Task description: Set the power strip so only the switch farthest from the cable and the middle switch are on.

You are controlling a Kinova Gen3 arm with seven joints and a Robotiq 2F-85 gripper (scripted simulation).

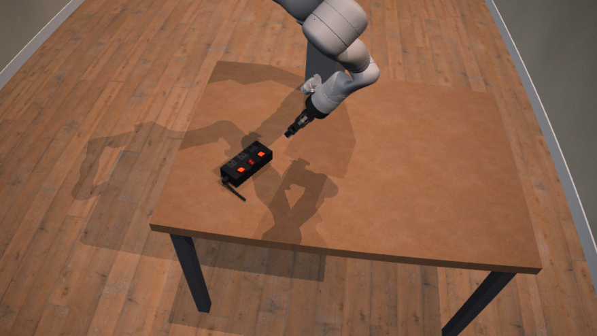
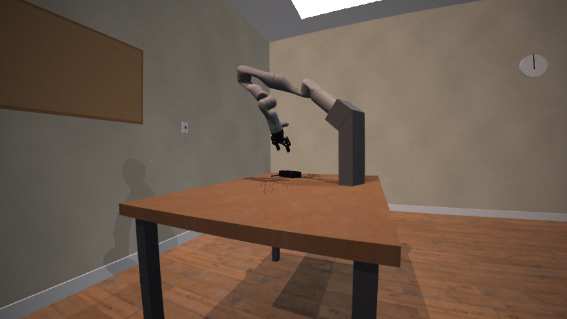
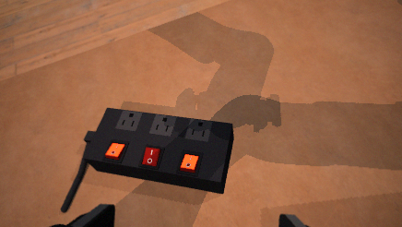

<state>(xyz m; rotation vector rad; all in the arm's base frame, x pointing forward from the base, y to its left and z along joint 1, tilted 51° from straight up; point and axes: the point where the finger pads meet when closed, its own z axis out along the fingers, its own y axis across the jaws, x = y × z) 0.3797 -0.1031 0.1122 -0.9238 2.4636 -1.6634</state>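
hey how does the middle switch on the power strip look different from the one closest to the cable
The middle switch is dark red, while the switch nearest the cable glows bright orange. The middle switch looks off; the one nearest the cable looks lit and on. Both are rocker switches set in the same row on the black power strip.
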